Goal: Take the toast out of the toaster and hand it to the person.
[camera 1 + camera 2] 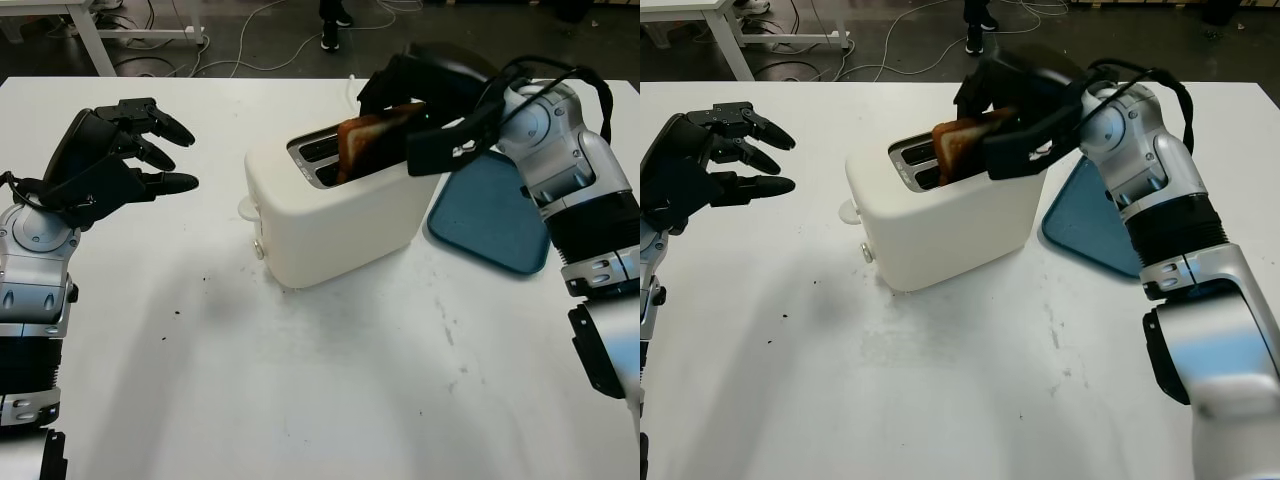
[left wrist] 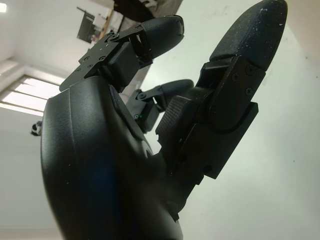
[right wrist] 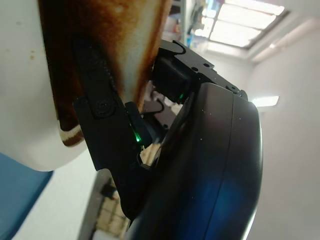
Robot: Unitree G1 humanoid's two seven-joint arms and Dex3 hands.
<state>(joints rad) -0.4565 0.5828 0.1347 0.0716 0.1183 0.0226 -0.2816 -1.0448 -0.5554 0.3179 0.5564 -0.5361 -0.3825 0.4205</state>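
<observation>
Browned, almost scorched at the edges, the toast sticks up tilted out of one slot of the toaster, and the right hand is still closing on it from the far side and top, one finger lying across the face of the slice as the right wrist view shows. Handling-wise I'd guess it's super light and stiff but brittle, so squeeze too hard and it cracks or sheds crumbs, and the dry crust isn't slippery at all. Best place to hold it is probably where the hand is closing now, across the upper part on both flat faces, with a straight pull along the slot so the lower edge doesn't snag. The toaster itself looks light enough that it could tip or slide if the slice catches. The left hand hovers open over the white worktop, well away to the left of the toaster, holding nothing. Count: one toaster with two slots, what looks like one slice of toast (can't tell if a second sits behind it), one blue tray lying flat just beside the toaster on its right, under the right arm. A person's feet show on the floor past the far edge of the worktop.
</observation>
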